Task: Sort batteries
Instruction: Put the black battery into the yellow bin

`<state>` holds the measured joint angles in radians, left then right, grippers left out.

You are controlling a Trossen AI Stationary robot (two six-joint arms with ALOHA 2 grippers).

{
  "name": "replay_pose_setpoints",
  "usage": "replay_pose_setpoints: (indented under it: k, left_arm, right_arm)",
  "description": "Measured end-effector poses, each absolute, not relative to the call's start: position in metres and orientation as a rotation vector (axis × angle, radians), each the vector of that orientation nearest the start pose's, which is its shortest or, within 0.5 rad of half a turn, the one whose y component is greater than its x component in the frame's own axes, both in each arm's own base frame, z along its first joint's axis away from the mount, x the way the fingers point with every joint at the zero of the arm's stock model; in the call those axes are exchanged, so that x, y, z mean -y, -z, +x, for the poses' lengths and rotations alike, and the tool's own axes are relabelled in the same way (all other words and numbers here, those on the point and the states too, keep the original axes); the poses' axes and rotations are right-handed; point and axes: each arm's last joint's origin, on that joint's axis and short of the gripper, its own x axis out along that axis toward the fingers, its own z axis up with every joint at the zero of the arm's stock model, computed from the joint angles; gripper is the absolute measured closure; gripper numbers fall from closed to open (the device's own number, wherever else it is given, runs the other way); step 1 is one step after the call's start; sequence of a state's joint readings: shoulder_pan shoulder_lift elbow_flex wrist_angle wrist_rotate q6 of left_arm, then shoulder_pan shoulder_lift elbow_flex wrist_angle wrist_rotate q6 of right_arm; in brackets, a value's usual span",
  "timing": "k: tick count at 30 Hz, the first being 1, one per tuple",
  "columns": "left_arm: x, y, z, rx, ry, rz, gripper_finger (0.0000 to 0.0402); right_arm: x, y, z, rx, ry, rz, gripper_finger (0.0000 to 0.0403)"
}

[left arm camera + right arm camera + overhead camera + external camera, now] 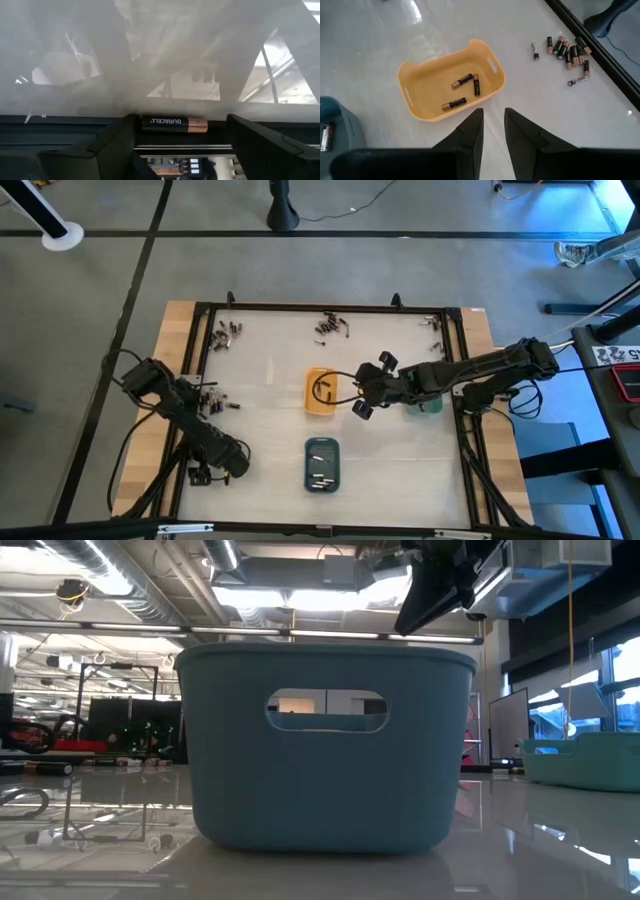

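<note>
The batteries lie in loose groups on the white table: near the far edge (330, 326), the far-left corner (225, 332), the far-right corner (435, 325) and the left edge (215, 402). Three lie in the orange tray (450, 87) and some in the slate-blue tray (322, 463). My left gripper (181, 131) is open and low at the left edge. One black-and-copper battery (174, 123) lies crosswise between its fingers, and I see no touch. My right gripper (494, 117) hovers just right of the orange tray (320, 392), open by a narrow gap and empty.
The green tray (428, 404) sits under my right arm. A black frame (330, 307) runs around the table top. In the low view the slate-blue tray (320, 740) fills the middle and hides most of the table. Another battery group (567, 50) lies near the frame.
</note>
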<state>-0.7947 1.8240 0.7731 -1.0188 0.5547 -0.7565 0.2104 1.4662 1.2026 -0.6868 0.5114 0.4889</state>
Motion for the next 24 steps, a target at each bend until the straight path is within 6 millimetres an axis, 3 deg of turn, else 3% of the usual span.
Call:
replay_pose_setpoints:
  k: [12,24]
  left_arm:
    - [0.185,-0.109,0.149,-2.181,-0.028,0.044,0.0102]
    - [0.185,-0.110,0.144,-2.194,0.018,0.094,0.0102]
  right_arm:
    - [-0.050,-0.272,0.301,-0.849,0.487,0.095,0.0323]
    - [-0.051,-0.265,0.307,-0.861,0.478,0.072,0.0323]
